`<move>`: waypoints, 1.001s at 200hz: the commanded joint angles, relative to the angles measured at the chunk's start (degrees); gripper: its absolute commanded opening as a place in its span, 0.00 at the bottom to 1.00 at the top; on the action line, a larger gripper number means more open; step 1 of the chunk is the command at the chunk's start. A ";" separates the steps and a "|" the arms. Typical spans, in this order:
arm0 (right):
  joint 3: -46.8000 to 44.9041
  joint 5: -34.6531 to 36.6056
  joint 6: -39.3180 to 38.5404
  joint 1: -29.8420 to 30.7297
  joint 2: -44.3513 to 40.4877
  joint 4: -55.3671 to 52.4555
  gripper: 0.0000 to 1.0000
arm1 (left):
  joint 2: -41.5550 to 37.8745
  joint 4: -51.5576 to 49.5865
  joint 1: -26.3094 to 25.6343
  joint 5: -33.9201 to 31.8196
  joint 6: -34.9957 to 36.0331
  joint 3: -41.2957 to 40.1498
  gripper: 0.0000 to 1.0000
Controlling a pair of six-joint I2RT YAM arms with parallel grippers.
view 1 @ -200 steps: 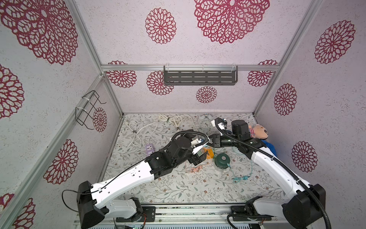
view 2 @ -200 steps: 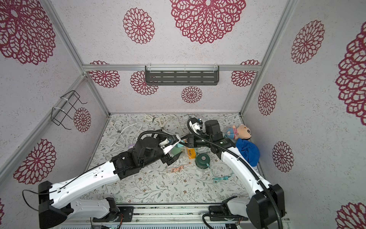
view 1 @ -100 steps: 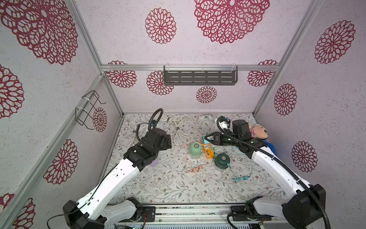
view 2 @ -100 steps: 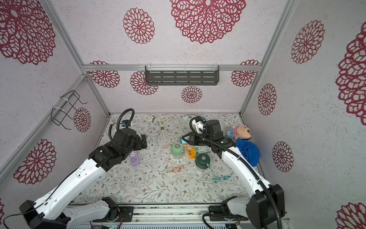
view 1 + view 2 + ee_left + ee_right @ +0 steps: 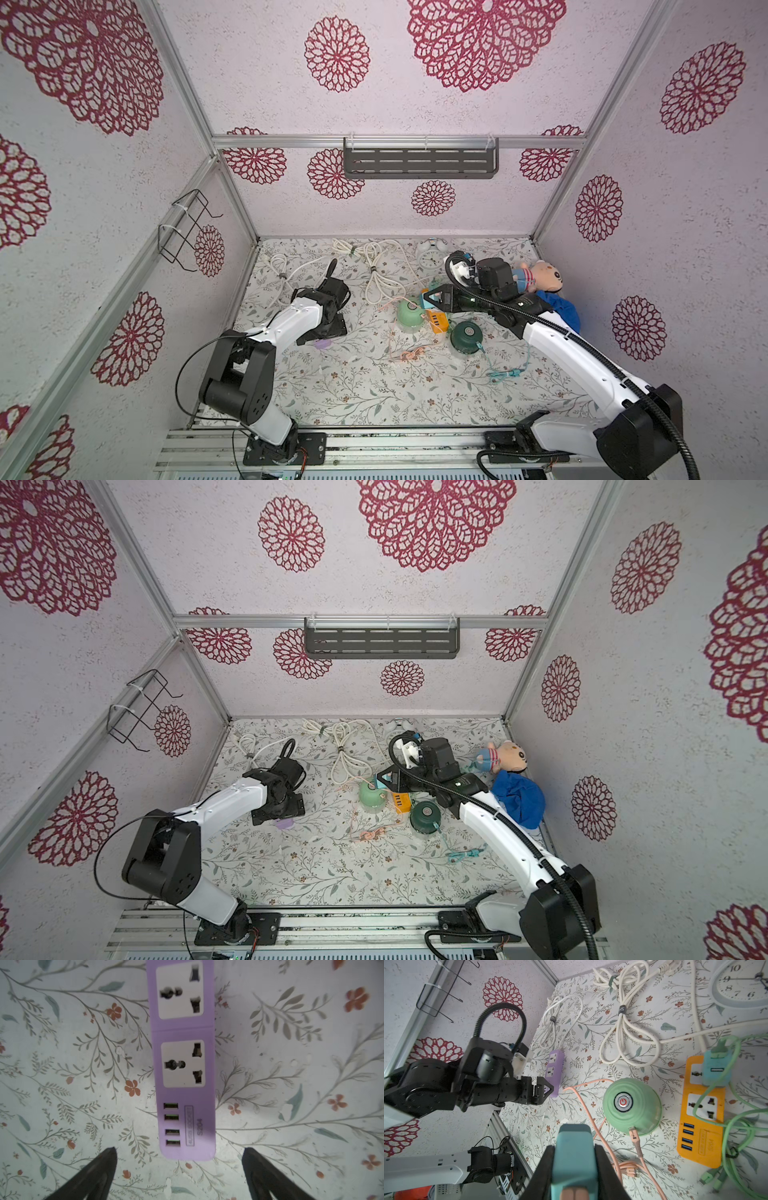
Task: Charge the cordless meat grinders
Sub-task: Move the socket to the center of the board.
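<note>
We see the mint green grinder [image 5: 631,1103] upright, button up, a pink cable [image 5: 636,1142] plugged into its side. Our right gripper [image 5: 574,1147] pinches a teal adapter [image 5: 574,1163]; our left gripper [image 5: 178,1149] is spread.

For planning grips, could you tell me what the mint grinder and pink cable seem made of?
Mint grinder: probably matte plastic, soft even sheen with moulded rings; its button looks like polished metal. Pink cable: flexible, perhaps rubbery sheath, lying in loose curves.

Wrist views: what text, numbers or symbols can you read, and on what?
"4USB SOCKET": purple strip
"S204": same strip
"10", "9", "8", "7", "6": clock dial
"SH": white cable strap
Red power symbol: button of mint grinder
Too blurred: label on orange strip, clock's small print
</note>
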 commanded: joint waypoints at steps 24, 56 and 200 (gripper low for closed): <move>1.02 3.19 -3.00 1.07 -3.06 -1.69 0.00 | 6.00 5.65 0.56 3.65 0.04 -0.10 0.91; 0.67 3.84 -3.64 1.10 -4.08 -1.68 0.00 | 6.89 6.27 -0.03 4.14 0.51 -0.85 0.57; 4.42 9.12 -7.93 1.69 2.81 -6.02 0.00 | -0.32 5.99 -28.09 7.66 -20.08 2.07 0.94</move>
